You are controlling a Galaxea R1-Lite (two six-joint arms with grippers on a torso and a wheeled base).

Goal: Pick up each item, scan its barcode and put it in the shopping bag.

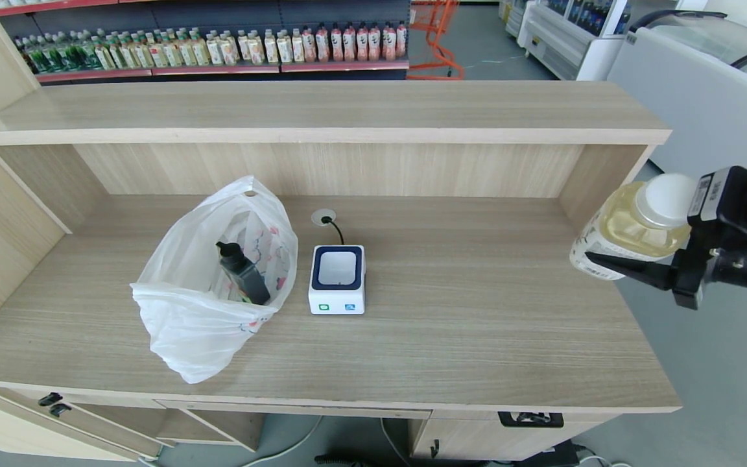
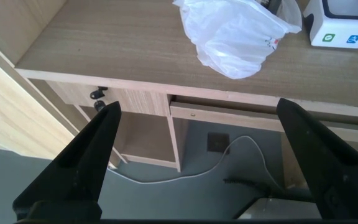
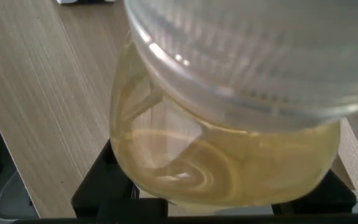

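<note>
At the right edge of the head view, the right end effector (image 1: 610, 250) is clamped on a clear plastic bottle of pale yellow liquid with a white cap (image 1: 636, 224). The bottle is roughly upright in the grip. Its cap is at the top and its labelled base points downward. It hangs in the air above the right end of the light wooden surface (image 1: 477, 311). I judge that this upright hold is chosen so that the label can be turned toward the reader. On which side the barcode is, I cannot tell. In the right wrist view the black fingers (image 3: 95, 193) press the body of the bottle from two sides.

The small white scanner box with a dark blue frame around its window (image 1: 337, 279) stands in the centre of the frame with the window facing up. Its black cable (image 1: 334, 228) goes into a round hole behind it. Just beside the scanner, toward the left of the frame, the thin white plastic shopping bag (image 1: 179, 318) sits with its mouth open upward, and a dark bottle (image 1: 242, 272) leans inside it. This closeness probably keeps the way from scanning to bagging short. One item seems to be packed already. The yellow bottle is well apart from the scanner, so I think its scan is not yet done.

The left end effector (image 2: 197, 106) has its two fingers apart and holds nothing. It is beyond the front edge of the surface, I suppose to leave the way free.
</note>
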